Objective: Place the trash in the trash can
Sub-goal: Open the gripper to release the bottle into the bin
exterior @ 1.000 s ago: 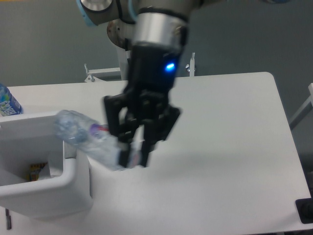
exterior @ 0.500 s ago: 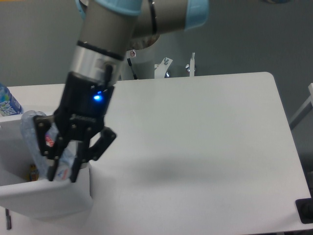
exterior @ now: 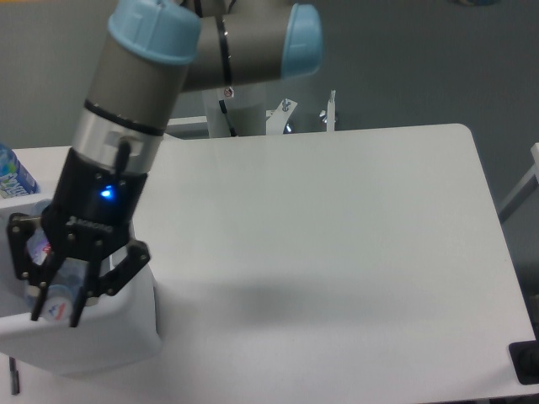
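My gripper (exterior: 56, 315) hangs at the far left, over the opening of the light-grey trash can (exterior: 118, 341). It is shut on the trash, a clear crushed plastic bottle (exterior: 50, 295) with a pink-red label. The bottle sits between the black fingers, pointing steeply down into the bin. Its upper end (exterior: 35, 249) shows beside the left finger. The arm and gripper hide most of the bin's inside.
A blue-labelled bottle (exterior: 12, 175) stands at the left edge behind the bin. Metal brackets (exterior: 328, 112) rise at the table's far edge. A black object (exterior: 525, 362) sits at the lower right corner. The white table (exterior: 337, 252) stretches to the right.
The gripper has swung left from beside the bin to over its opening, carrying the bottle. The bottle has turned from lying tilted to pointing steeply down.
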`<state>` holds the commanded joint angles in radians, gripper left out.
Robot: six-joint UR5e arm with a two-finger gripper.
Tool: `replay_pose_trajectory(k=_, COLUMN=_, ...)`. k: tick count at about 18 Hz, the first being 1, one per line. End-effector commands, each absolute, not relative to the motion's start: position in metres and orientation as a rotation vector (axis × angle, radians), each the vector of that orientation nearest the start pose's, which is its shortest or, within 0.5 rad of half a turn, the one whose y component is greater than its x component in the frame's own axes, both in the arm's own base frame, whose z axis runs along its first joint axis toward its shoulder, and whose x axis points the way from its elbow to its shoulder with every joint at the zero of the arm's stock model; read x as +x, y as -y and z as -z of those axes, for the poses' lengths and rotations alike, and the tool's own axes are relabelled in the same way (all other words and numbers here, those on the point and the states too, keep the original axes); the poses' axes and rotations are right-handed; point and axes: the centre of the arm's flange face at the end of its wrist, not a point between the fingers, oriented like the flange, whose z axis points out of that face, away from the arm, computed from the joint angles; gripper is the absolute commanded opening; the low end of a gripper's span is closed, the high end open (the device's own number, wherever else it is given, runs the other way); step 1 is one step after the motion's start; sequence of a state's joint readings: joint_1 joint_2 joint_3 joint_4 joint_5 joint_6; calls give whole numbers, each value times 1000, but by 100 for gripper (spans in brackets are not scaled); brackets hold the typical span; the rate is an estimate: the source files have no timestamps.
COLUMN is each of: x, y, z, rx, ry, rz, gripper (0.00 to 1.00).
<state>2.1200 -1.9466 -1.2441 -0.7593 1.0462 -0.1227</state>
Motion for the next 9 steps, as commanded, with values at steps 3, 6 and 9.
replay_pose_trajectory(k=3, x=-195, y=-676, z=-546, rx=-2221, ry=506, rz=402, gripper=55)
replay_pose_trajectory(k=6, x=-195, y=-676, z=-551, rx=-2220, ry=456, rz=377, gripper=100)
replay_pose_trajectory(k=9, x=-193, y=-673, z=-559, rx=-2210, ry=450, rz=371, gripper=100)
